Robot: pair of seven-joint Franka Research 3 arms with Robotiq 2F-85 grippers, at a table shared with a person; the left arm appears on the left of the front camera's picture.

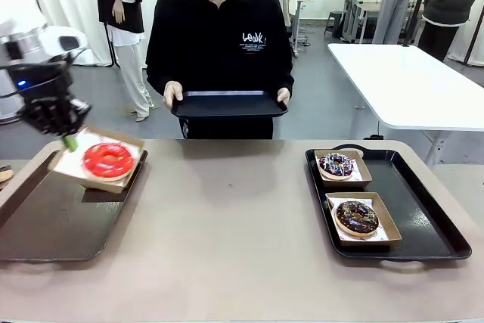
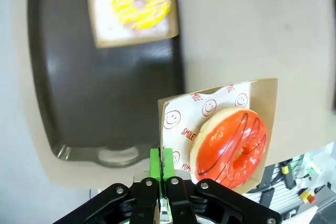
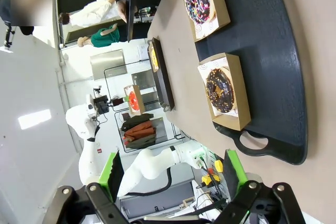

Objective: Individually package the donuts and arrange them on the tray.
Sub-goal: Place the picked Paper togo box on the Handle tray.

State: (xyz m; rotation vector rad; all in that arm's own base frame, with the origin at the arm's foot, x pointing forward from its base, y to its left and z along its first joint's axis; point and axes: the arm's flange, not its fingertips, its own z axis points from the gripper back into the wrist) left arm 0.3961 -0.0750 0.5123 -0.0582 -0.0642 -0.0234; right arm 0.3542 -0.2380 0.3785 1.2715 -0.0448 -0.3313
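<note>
Red donut [image 1: 108,159] in its box [image 1: 68,163] — my left gripper [image 1: 69,141] pinched shut on the box's near-left edge, held tilted over the left tray [image 1: 45,225]. Box extends rightward from the fingers. Right gripper [image 3: 173,174] wide open, empty.

A tan table [image 1: 227,225] carried two dark trays. One tray [image 1: 45,221] lay at its left edge, the other [image 1: 423,217] at its right edge. On the right tray sat two shallow cardboard boxes [image 1: 378,221], one behind the other, near that tray's left side. A third box [image 1: 68,164] hung tilted above the left tray's far right corner. Past the table's far edge a person in a black top [image 1: 219,43] held another dark tray [image 1: 228,105] level. A white table [image 1: 412,85] stood farther back at right.
</note>
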